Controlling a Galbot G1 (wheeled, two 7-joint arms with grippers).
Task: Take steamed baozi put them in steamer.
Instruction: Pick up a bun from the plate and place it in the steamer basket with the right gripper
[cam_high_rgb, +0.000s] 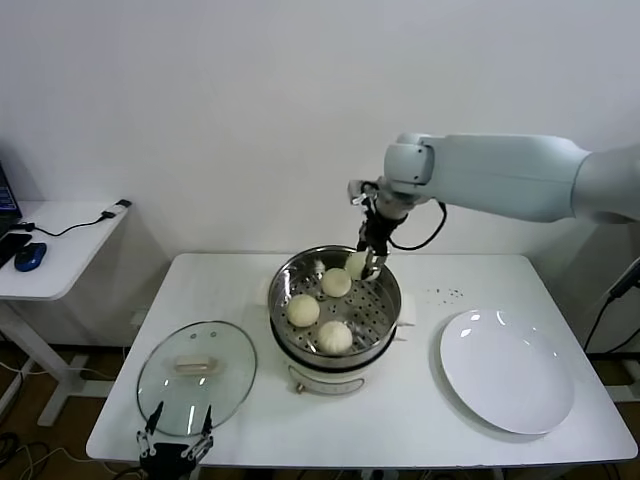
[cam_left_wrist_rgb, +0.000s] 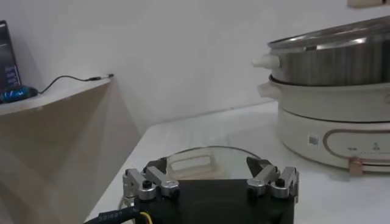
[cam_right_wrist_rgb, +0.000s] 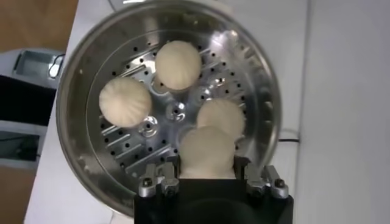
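The right gripper, clamped on the last baozi, hangs over the steamer where three buns already lie; next comes lowering and release, while the left gripper idles open beside it

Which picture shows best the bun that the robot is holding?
The right wrist view: the round cream-white bun sits between the right gripper fingers, above the shiny steel steamer. The head view shows it small and partly hidden. The left wrist view shows no bun, only the steamer's side.
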